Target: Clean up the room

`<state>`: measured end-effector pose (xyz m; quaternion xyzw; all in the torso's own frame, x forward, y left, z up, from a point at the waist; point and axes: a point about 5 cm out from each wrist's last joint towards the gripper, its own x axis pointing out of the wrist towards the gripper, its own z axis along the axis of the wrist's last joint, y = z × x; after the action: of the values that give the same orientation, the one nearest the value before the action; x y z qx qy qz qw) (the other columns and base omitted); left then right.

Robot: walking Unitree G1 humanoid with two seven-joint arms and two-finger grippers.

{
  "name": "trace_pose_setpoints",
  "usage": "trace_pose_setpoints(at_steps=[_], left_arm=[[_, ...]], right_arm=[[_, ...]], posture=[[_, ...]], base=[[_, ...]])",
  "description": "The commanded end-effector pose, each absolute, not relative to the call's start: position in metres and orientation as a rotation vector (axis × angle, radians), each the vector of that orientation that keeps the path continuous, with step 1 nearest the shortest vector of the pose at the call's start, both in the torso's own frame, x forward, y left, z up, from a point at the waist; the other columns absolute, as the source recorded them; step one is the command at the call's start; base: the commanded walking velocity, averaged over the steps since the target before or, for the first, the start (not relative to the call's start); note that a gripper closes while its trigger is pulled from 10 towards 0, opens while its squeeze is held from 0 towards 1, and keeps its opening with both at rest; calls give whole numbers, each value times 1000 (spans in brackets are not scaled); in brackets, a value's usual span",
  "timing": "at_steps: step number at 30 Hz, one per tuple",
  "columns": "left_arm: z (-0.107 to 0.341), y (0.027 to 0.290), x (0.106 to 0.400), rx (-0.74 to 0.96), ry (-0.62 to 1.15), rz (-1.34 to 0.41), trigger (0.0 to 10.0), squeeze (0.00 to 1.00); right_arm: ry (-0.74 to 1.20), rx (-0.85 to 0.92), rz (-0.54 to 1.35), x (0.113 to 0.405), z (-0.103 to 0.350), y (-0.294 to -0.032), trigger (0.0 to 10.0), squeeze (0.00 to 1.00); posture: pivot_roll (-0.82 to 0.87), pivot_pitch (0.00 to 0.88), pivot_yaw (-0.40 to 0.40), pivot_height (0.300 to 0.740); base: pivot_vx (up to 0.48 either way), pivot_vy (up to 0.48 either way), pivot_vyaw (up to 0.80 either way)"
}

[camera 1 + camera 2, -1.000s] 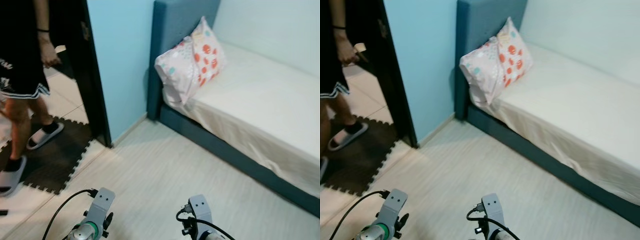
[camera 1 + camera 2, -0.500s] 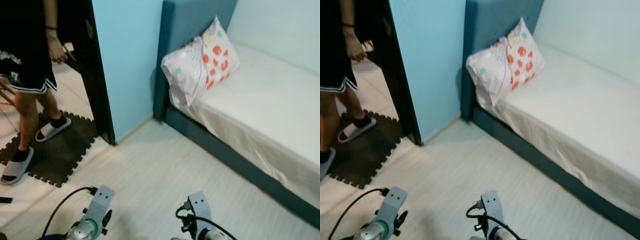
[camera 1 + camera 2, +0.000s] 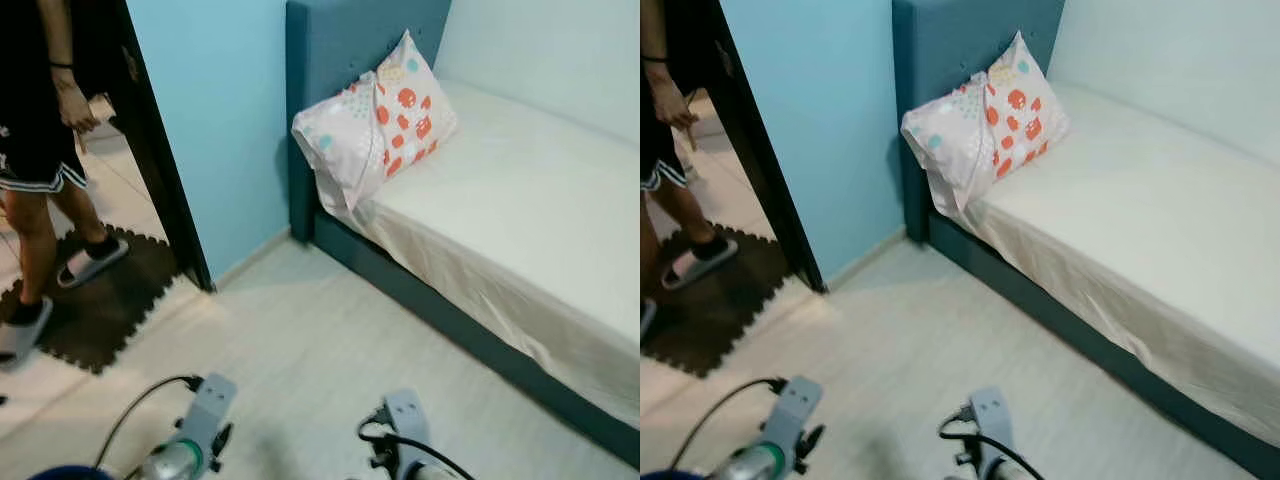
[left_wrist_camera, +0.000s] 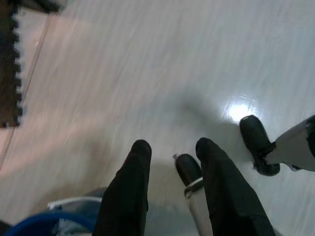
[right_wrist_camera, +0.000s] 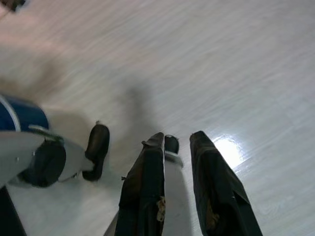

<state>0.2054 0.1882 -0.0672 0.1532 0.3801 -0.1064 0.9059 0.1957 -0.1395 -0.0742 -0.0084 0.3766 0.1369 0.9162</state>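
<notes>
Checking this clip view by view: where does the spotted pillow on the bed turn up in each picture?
Left eye view: pillow upper centre, leaning on the blue headboard.
Right eye view: pillow upper centre, slightly further left.
Left wrist view: pale floor, no pillow.
Right wrist view: floor, no pillow.
Shared landmark: the headboard.

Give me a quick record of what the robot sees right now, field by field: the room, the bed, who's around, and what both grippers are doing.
room: bedroom with pale wood-look floor and light blue wall
bed: blue frame, cream sheet, on the robot's right
pillow: white with orange and teal spots, propped against the headboard
doorway: dark door frame, dark foam mat beyond it
person: standing on the mat in slippers
left gripper: open, empty, above the floor
right gripper: open, empty, above the floor
</notes>
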Motion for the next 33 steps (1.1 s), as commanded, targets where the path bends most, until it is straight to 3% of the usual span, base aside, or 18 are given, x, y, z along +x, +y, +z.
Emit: trace_pose_setpoints(at_steps=[1, 26, 33], left_arm=[[-70, 187, 202, 314, 804, -229, 10000, 0], [-70, 185, 202, 324, 811, -239, 10000, 0], [-69, 185, 204, 337, 802, -247, 10000, 0]], right_arm=[[811, -2, 263, 187, -79, -141, 10000, 0], [812, -10, 259, 189, -79, -142, 10000, 0], [809, -17, 261, 190, -78, -141, 10000, 0]], posture=[[-60, 0, 36, 740], [-62, 0, 41, 740], [-66, 0, 47, 740]], base=[[0, 0, -788], [0, 0, -783], [0, 0, -73]])
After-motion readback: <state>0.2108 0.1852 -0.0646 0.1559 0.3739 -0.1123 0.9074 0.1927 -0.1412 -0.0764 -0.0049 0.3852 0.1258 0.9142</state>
